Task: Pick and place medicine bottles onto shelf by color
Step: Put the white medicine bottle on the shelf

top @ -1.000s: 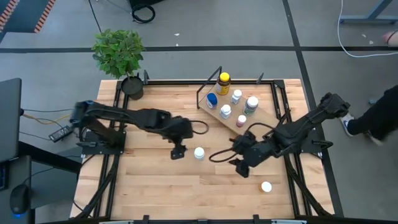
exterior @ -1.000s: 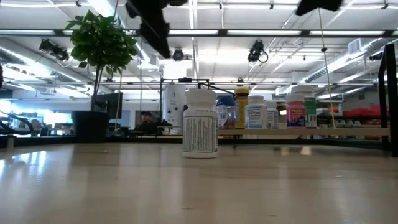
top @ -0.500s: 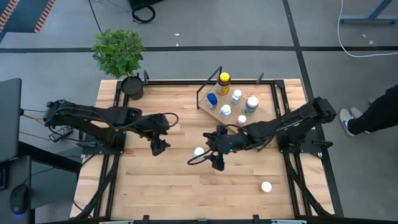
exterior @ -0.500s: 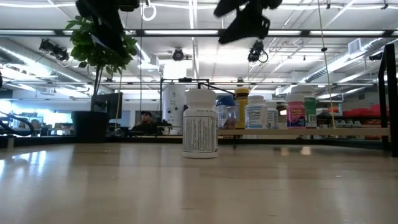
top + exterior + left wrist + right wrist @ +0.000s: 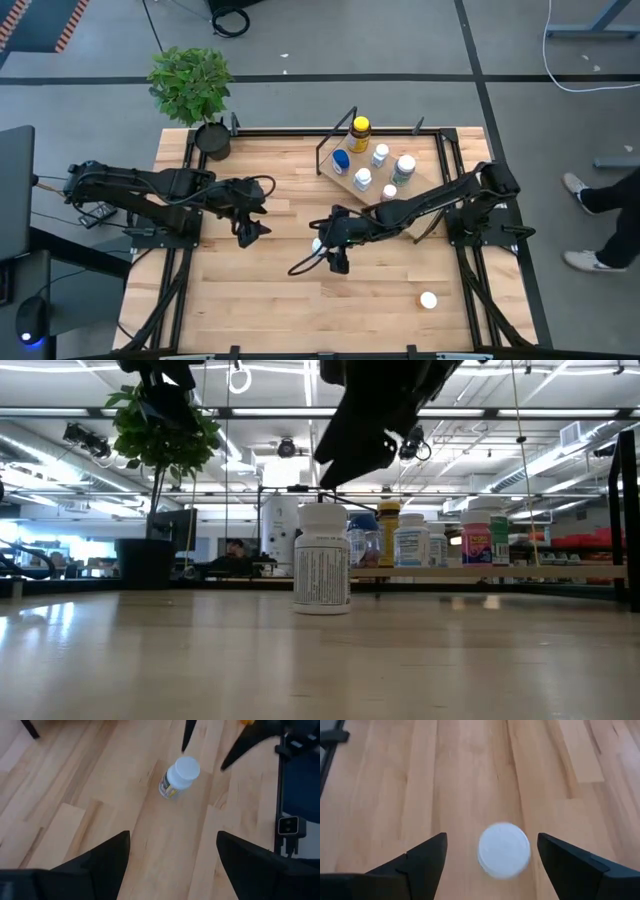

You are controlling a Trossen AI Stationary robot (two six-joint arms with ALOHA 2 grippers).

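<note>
While the right gripper [image 5: 338,262] hangs over mid-bench with its jaws spread wide, a white-capped bottle [image 5: 503,850] stands upright on the bench [image 5: 240,300] directly beneath, centred in the gap and touching neither finger. Left of it, well apart, the left gripper [image 5: 246,232] waits, its jaws open too. Six bottles stand on the shelf [image 5: 420,182] at the far right; another white-capped one [image 5: 428,299] sits near right.
</note>
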